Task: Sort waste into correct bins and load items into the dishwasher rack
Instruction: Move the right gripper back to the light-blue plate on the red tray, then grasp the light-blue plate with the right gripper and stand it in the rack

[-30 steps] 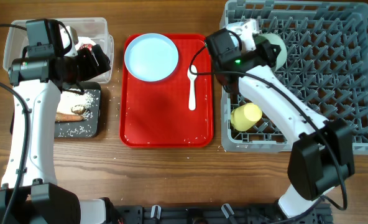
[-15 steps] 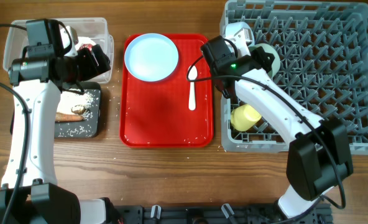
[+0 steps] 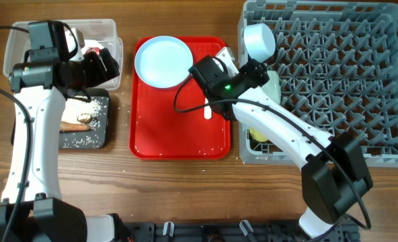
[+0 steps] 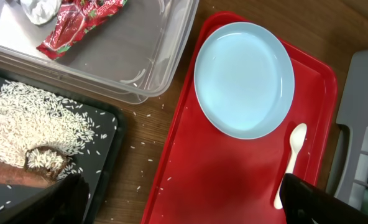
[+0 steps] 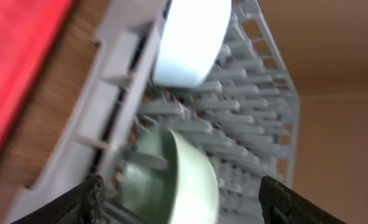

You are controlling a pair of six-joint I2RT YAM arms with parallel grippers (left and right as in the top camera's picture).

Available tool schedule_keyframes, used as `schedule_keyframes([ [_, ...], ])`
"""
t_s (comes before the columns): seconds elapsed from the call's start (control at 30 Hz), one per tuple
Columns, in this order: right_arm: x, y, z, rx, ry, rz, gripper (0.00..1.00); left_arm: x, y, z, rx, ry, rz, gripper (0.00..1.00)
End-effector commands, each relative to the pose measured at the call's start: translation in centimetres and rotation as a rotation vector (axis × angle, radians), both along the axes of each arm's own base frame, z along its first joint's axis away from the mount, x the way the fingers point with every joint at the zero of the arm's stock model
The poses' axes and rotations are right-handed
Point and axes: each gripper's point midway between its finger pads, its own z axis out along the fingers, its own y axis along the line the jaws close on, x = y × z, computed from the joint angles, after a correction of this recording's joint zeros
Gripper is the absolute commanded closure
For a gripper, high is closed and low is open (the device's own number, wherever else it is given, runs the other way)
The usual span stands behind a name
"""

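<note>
The grey dishwasher rack (image 3: 360, 81) holds a white cup (image 3: 259, 40), a pale green bowl (image 3: 271, 86) standing on edge, and a yellow cup (image 3: 257, 134) half hidden under my right arm. My right gripper (image 3: 251, 71) is open just left of the green bowl (image 5: 171, 180), a finger on either side and nothing gripped. A blue plate (image 3: 163, 60) and a white spoon (image 4: 289, 163) lie on the red tray (image 3: 179, 128). My left gripper (image 3: 99, 64) hangs open and empty by the clear bin (image 3: 17, 40).
The clear bin holds a red wrapper (image 4: 78, 25) and crumpled waste. A black tray (image 3: 101, 134) in front of it carries rice and food scraps. Loose rice grains lie on the wooden table between the black tray and the red tray.
My right gripper has opened and let go of the green bowl, which stays in the rack. The right arm has drawn back left toward the tray. The left arm has not moved.
</note>
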Motion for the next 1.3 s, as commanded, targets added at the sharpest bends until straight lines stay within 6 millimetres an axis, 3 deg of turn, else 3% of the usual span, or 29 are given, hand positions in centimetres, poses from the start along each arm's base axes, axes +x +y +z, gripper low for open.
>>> schedule_keyframes([
  [0.0, 1.0, 1.5, 0.2, 0.086, -0.021, 0.018, 0.16, 0.1, 0.3, 0.2, 0.009, -0.008, 0.002, 0.00],
  [0.07, 2.1, 3.5, 3.5, 0.202, -0.077, 0.052, 0.16, 0.1, 0.3, 0.2, 0.009, -0.008, 0.002, 0.00],
  [0.1, 2.5, 5.7, 4.7, 0.329, -0.075, 0.111, 0.18, 0.1, 0.3, 0.2, 0.008, -0.008, 0.002, 0.00],
  [0.13, 2.3, 9.1, 5.2, 0.503, -0.032, 0.216, 0.21, 0.1, 0.3, 0.2, 0.009, -0.008, 0.002, 0.00],
  [0.17, 1.2, 13.6, 5.0, 0.703, 0.069, 0.362, 0.11, 0.1, 0.3, 0.2, 0.009, -0.008, 0.002, 0.00],
  [0.2, -0.4, 16.4, 4.9, 0.835, 0.164, 0.456, 0.00, 0.1, 0.3, 0.2, 0.009, -0.008, 0.002, 0.00],
  [0.23, -2.2, 18.6, 4.8, 0.951, 0.266, 0.532, 0.00, 0.1, 0.3, 0.2, 0.009, -0.008, 0.002, 0.00],
  [0.3, -5.1, 21.4, 5.7, 1.166, 0.416, 0.571, 0.00, 0.1, 0.3, 0.2, 0.009, -0.008, 0.002, 0.00],
  [0.33, -5.1, 21.9, 6.3, 1.228, 0.419, 0.541, 0.00, 0.1, 0.3, 0.2, 0.009, -0.008, 0.002, 0.00],
  [0.47, -0.6, 21.0, 8.1, 1.279, 0.178, 0.373, 0.06, 0.1, 0.3, 0.2, 0.009, -0.008, 0.002, 0.00],
  [0.53, 1.7, 20.1, 7.7, 1.232, 0.065, 0.324, 0.10, 0.1, 0.3, 0.2, 0.009, -0.008, 0.002, 0.00],
  [0.6, 2.9, 19.9, 5.0, 1.212, 0.061, 0.243, 0.11, 0.1, 0.3, 0.2, 0.009, -0.008, 0.002, 0.00],
  [0.67, 3.7, 20.3, -0.4, 1.242, 0.124, 0.090, 0.10, 0.1, 0.3, 0.2, 0.009, -0.008, 0.002, 0.00],
  [0.77, 3.9, 20.2, -5.8, 1.289, 0.180, -0.118, 0.10, 0.1, 0.3, 0.2, 0.009, -0.008, 0.002, 0.00],
  [0.83, 4.6, 19.7, -7.4, 1.318, 0.174, -0.198, 0.13, 0.1, 0.3, 0.2, 0.009, -0.008, 0.002, 0.00],
  [0.93, 5.9, 18.9, -8.9, 1.331, 0.132, -0.260, 0.32, 0.1, 0.3, 0.2, 0.008, -0.008, 0.002, 0.00],
  [1.07, 6.2, 18.1, -11.7, 1.299, 0.125, -0.324, 0.45, 0.1, 0.3, 0.2, 0.009, -0.008, 0.002, 0.00],
  [1.27, 6.7, 16.9, -12.9, 1.308, 0.116, -0.392, 0.61, 0.1, 0.3, 0.2, 0.008, -0.008, 0.002, 0.00],
])
